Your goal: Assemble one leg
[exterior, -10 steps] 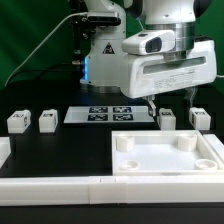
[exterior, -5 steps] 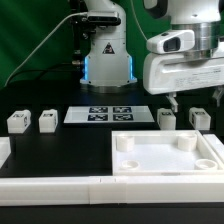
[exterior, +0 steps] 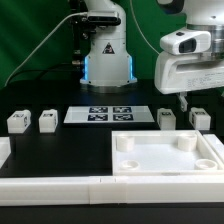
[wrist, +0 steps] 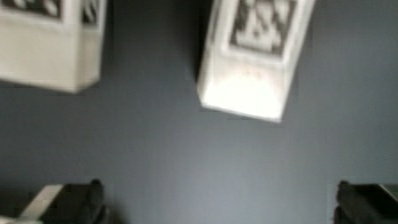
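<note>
In the exterior view my end effector (exterior: 201, 100) hangs over the matte black bench (exterior: 70, 145), fingers spread wide and empty. The leg (exterior: 200, 118), a small oblong of smooth white plastic, stands just beneath it. A second leg (exterior: 167, 118) is just beside, toward the exterior view's left. A second ago I hung further to that left.

In the wrist view both blocks are blurred, each with a black-and-white square tag. The leg (wrist: 254, 55) lies ahead of my dark fingertips (wrist: 63, 200), untouched.
</note>
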Controlling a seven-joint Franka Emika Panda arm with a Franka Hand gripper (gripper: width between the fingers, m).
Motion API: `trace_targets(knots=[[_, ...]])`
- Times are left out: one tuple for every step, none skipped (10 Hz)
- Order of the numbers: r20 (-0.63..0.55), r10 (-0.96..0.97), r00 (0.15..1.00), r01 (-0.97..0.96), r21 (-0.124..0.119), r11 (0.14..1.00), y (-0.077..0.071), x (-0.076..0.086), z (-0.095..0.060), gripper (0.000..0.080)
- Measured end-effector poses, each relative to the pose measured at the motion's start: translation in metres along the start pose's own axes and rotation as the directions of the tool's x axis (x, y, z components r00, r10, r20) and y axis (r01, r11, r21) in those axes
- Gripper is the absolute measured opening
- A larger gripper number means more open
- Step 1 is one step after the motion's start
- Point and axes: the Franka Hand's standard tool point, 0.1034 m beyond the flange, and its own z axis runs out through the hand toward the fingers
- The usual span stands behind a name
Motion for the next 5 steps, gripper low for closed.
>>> trace_targets(knots=[[0.061, 0.003, 0.998, -0.002, -0.005, 1.0, 0.0, 0.001, -0.001, 0.0649], [0.184, 0.01, 0.983, -0.007, -0.017, 1.0, 0.001, -0.006, 0.001, 0.0649], [0.282, 0.012, 0.959, -0.006, -0.022, 1.0, -0.001, -0.005, 0.002, 0.0649], [0.315, 0.013, 0.949, -0.007, -0.021, 1.0, -0.002, -0.001, 0.004, 0.0649], [0.422, 0.014, 0.907, -0.002, -0.029, 1.0, -0.002, -0.01, 0.006, 0.0649]])
